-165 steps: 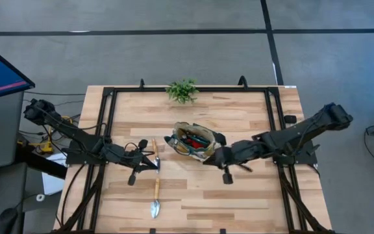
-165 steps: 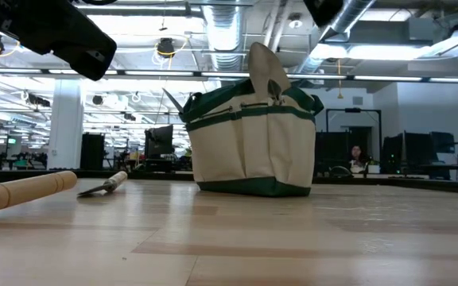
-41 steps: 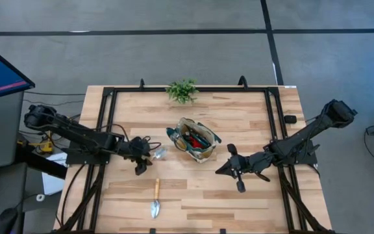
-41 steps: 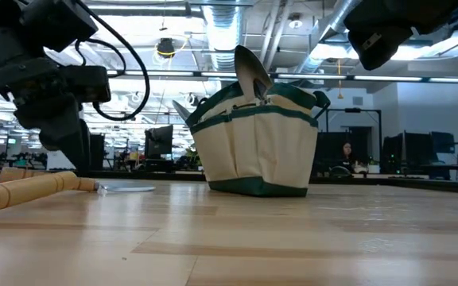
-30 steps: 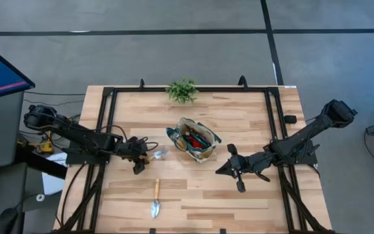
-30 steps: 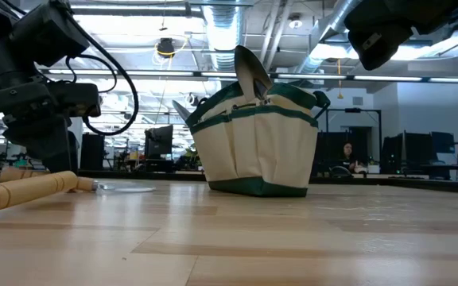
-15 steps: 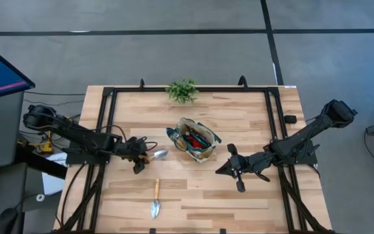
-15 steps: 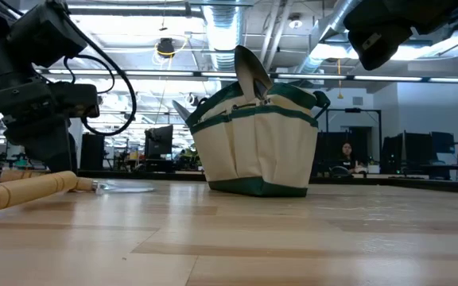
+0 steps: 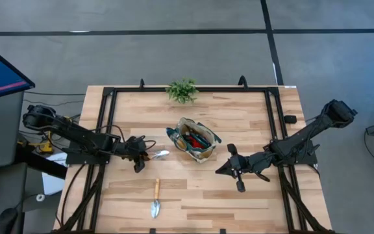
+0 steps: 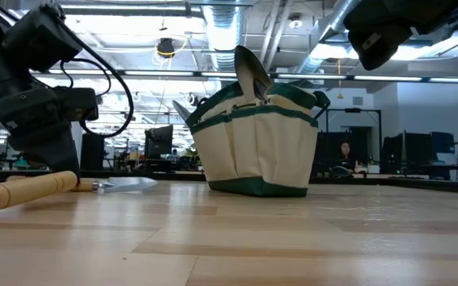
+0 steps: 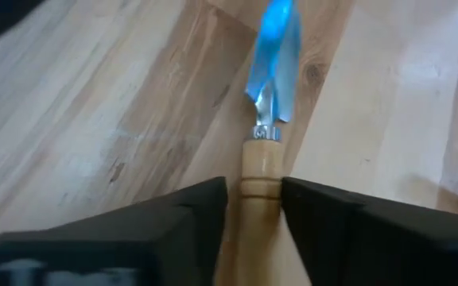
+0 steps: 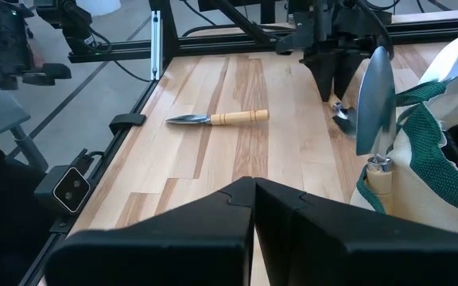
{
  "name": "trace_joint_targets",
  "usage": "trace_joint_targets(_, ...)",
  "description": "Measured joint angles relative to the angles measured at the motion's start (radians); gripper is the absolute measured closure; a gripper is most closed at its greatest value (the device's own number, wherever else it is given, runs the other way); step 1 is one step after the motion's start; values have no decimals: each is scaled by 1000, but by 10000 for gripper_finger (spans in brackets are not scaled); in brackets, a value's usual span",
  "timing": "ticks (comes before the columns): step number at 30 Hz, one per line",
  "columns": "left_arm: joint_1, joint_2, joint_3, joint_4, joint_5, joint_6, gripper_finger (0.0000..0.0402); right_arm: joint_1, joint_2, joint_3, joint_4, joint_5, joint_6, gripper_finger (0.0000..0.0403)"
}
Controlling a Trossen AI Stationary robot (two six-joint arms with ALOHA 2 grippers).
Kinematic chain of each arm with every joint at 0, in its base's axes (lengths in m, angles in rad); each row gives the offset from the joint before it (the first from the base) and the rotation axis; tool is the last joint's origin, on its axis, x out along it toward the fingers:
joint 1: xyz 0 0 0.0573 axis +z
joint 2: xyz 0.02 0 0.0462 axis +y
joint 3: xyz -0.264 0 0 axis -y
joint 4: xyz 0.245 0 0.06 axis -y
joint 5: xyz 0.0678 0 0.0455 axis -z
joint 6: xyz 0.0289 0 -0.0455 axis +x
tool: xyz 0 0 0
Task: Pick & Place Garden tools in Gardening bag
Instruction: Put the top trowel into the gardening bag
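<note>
While several tools already sit inside the bag (image 9: 194,138), the job looks well along but not finished: two trowels are not yet in it. From above, the bag stands near the middle of the desk (image 9: 239,117) with red and dark items showing in its mouth, and in the low view a silver blade (image 10: 250,70) sticks up out of its top. One trowel (image 9: 154,156) lies just to the left of the bag, and the left hand (image 9: 139,158) is down over its handle; the left wrist view shows the two dark fingers (image 11: 188,226) set on either side of the wooden handle (image 11: 261,171), closing in on it, though a firm clamp cannot be confirmed. That trowel's long axis runs roughly left to right across the desk, handle toward the left arm and blade (image 11: 275,59) pointing at the bag. A second trowel (image 9: 156,198) lies untouched nearer the front edge, well apart from the bag, its long axis running front to back with the blade toward the front edge and the handle pointing back. The right hand (image 9: 224,168) hangs to the right of the bag, fingers together and carrying nothing. A small plant (image 9: 182,90) stands at the back of the desk.
</note>
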Motion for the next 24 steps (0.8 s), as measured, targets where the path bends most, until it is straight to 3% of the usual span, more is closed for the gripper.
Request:
trace_joint_targets(6,0,1,0,9,4,0,361,0,0,0,0,0,0,403)
trace_joint_targets(16,-1,3,-2,40,12,22,359,0,0,0,0,0,0,403)
trace_joint_targets(24,-28,4,-3,197,62,116,362,5,0,0,0,0,0,403)
